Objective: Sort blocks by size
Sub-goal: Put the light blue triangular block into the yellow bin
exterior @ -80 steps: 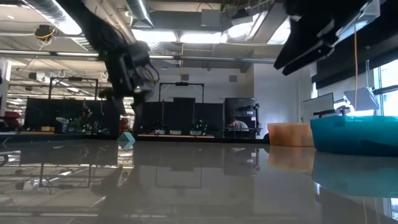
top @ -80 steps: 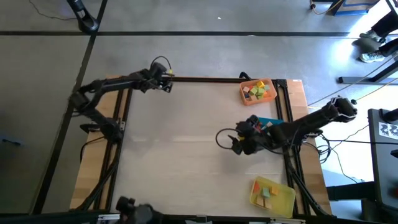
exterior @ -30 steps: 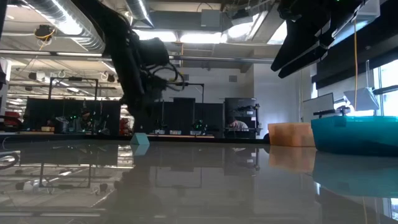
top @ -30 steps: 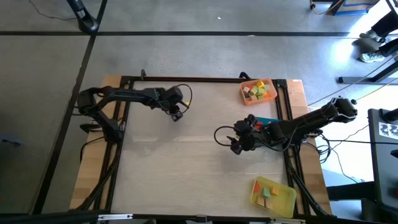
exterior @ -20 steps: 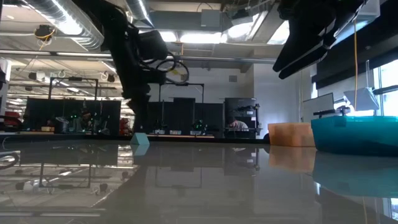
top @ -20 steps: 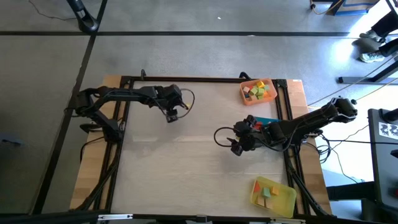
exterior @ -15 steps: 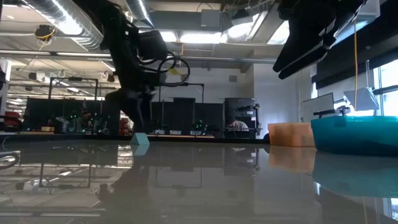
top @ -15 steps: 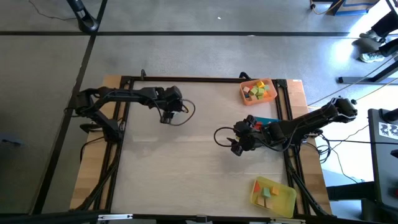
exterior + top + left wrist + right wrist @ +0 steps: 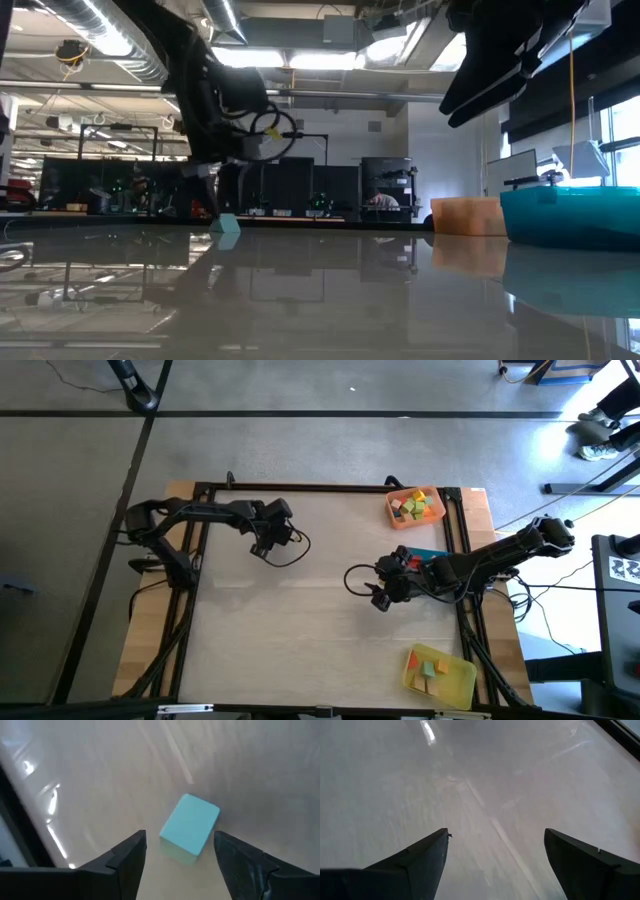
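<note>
A teal block rests on one face on the bare table, in its far left part; it also shows in the low view. My left gripper is open just above it, pointing down, one finger on either side, touching nothing. In the high view my left gripper hides the block. My right gripper is open and empty above the table's right middle, with only bare table ahead in its wrist view. Other blocks lie in the orange tray and the yellow tray.
A blue tray lies under my right arm at the right edge; it and the orange tray also show in the low view. The yellow tray is at the near right corner. A dark frame runs around the table.
My left gripper has gone a little toward the table's near side and has turned about its wrist, ending over the teal block. The block has shifted a little on the table. My right arm has kept still.
</note>
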Action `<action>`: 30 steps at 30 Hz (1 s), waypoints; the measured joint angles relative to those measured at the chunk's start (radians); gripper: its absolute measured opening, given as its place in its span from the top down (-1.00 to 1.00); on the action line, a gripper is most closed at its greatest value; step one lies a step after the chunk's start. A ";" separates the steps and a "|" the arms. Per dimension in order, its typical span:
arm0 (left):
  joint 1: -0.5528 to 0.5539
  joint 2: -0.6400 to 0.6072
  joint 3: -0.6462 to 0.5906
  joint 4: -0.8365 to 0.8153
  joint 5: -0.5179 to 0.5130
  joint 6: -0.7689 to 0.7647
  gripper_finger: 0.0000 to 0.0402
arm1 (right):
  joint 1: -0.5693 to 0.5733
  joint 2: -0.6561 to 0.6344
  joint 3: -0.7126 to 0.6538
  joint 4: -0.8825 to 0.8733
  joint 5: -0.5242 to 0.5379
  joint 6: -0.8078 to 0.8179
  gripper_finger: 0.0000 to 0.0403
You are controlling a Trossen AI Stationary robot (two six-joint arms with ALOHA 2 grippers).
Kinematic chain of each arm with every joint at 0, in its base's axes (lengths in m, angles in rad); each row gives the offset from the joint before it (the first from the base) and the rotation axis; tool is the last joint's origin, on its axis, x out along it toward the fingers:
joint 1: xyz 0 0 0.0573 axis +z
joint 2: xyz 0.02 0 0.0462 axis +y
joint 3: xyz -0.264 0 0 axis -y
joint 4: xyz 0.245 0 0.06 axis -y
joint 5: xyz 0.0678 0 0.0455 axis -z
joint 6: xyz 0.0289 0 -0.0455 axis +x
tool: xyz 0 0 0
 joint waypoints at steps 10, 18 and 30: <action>0.034 0.102 0.005 0.012 0.016 0.022 -0.01 | 0.000 0.000 0.000 0.008 -0.011 0.000 -0.61; -0.016 0.090 0.017 0.011 -0.002 -0.023 0.40 | 0.000 0.000 0.000 0.021 -0.030 0.006 -0.61; -0.232 -0.027 0.109 -0.022 -0.023 -0.326 0.41 | 0.068 0.000 -0.008 0.043 -0.028 0.006 -0.61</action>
